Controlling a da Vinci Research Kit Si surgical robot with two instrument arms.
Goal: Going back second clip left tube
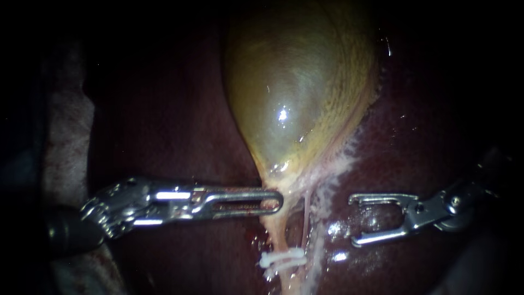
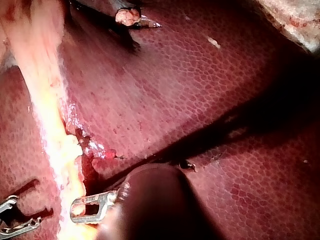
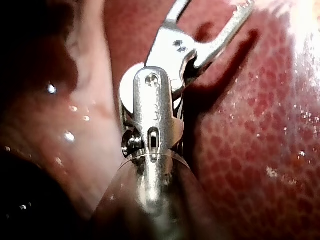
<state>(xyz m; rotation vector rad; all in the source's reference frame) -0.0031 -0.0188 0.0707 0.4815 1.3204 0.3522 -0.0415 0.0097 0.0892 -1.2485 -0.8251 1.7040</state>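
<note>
The white clip (image 1: 282, 258) is sitting crosswise on the left tube (image 1: 279, 235), low down below the neck of the gallbladder (image 1: 295, 93), and it is reaching across toward the thinner right tube (image 1: 305, 216) that is running just beside it. My right instrument (image 1: 353, 219) is hanging off to the right of both tubes, apart from them. Its jaws are gaping wide with nothing between them and pointing toward the tubes over the wet liver (image 1: 174, 125). The right wrist view is showing the same: both jaws are spread, with only red liver surface ahead of them. My left instrument (image 1: 275, 201) is coming in level from the other side, and its jaws are lying clamped together on the edge of the gallbladder's neck, just above the clip. In the left wrist view, that jaw tip is pressing against the pale strand of tissue running down over the liver. The gallbladder itself is bulging yellow-green and glistening above everything, with a frayed pale fringe trailing down its right edge toward the tubes.
</note>
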